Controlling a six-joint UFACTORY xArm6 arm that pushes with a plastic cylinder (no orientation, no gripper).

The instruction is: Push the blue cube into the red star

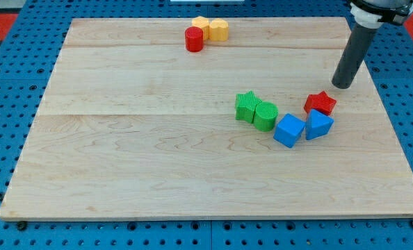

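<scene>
In the camera view, you see a pale wooden bench (158, 167) lying on a blue pegboard (5, 104), and your arm comes in from the far right corner as a dark rod (352, 55). There is no pincer on this arm, so nothing here opens, closes or grips; the rod simply ends in my tip (342, 85), which rests on the bench at the far right. My tip stands just beyond and slightly right of the red star (320, 103), near it but with a sliver of bare wood between them, so the two are not touching. The blue cube (289, 130) sits nearer to you and to the left of the red star, and it is apart from the star. Between them, a second blue block (318, 126) of angular shape lies just on the near side of the red star, seemingly touching it, and presses against the right side of the blue cube. Left of the blue cube you find a green cylinder (265, 114), close to the cube's far left corner, with a green star (246, 105) touching the cylinder's left side. Far off, by the far edge and well apart from this cluster, a red cylinder (194, 39) stands beside two yellow blocks (211, 28), which huddle together on its right.
</scene>
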